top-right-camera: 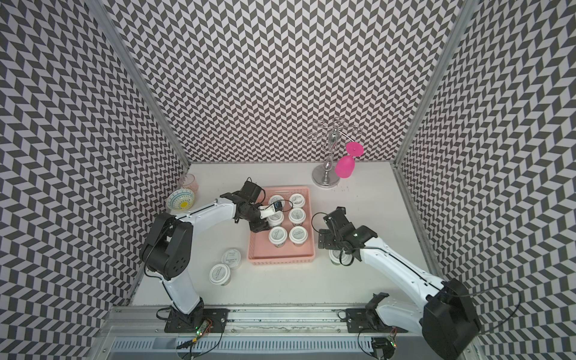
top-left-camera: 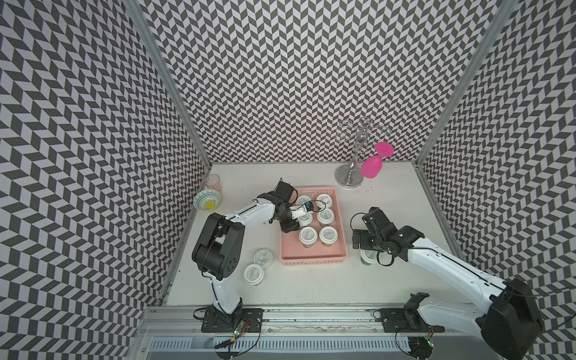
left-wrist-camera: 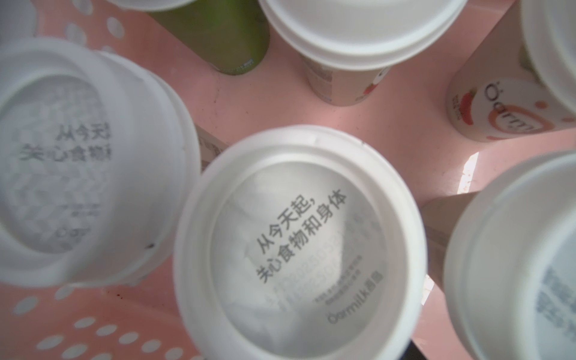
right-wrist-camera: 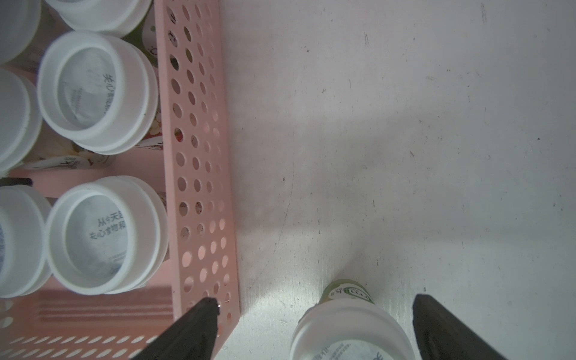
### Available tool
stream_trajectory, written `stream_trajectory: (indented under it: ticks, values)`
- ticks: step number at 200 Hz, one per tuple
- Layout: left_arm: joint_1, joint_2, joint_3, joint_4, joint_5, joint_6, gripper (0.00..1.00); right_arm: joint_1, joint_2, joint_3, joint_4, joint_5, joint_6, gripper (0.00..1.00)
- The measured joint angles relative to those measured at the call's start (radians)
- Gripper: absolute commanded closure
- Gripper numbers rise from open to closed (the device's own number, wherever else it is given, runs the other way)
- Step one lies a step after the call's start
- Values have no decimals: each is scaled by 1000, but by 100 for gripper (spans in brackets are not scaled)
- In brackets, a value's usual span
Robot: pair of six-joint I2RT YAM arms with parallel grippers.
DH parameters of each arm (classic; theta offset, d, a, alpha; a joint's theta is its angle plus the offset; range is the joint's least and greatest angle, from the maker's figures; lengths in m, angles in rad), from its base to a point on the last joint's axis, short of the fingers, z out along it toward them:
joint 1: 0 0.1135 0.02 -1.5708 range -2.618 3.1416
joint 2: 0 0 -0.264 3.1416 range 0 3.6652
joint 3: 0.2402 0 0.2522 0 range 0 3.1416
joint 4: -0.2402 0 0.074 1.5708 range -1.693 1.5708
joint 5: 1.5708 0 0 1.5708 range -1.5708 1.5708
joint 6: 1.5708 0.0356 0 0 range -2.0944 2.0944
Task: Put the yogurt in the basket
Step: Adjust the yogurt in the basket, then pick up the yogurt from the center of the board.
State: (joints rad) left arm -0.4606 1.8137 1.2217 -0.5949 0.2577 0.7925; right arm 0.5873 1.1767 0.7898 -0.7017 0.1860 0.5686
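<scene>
Reaching into the basket [top-left-camera: 313, 259], the left gripper [top-left-camera: 295, 222] has its jaws drawn in, apparently pinching the held cup [left-wrist-camera: 299, 246] by its body. The fingers are hidden in the wrist view, so that hold is my reading of the top views. I cannot tell whether the cup rests on the basket floor. One neighbour [left-wrist-camera: 84, 149] sits right against it on one side of the jaws, and a second crowds the opposite side. Spreading the fingers could shove either one. Letting go too high could leave the cup perched on a rim and toppling.

The right gripper [right-wrist-camera: 314, 300] stands spread wide, with the green cup [right-wrist-camera: 349, 330] between its fingers on the table [right-wrist-camera: 405, 156], just outside the basket. One finger [right-wrist-camera: 199, 327] shows against the basket's corner wall, and I cannot tell whether it is above the wall or beside it. Dropping lower might snag the wall and drag the basket. A shallow pinch on the lid could slip. Carrying this cup in while the left gripper is inside the basket risks a clash. The table cups [top-left-camera: 263, 258] wait well to the near left of the left jaws.
</scene>
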Motion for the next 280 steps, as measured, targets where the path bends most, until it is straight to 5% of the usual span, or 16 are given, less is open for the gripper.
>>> stream_trajectory:
  ticks: [79,140,205,280]
  values:
    - [-11,7,-8,11,18,1,48,18,0,0,-11,13,32,0]
    - [-11,-19,-14,0,17,-4,37,52,-3,-16,-31,29,111,0]
    - [-17,-217,-11,-50,-3,-35,24,60,-6,-37,-45,34,147,0]
    - [-17,-374,11,-48,-55,-234,1,105,-7,-46,-89,43,193,0]
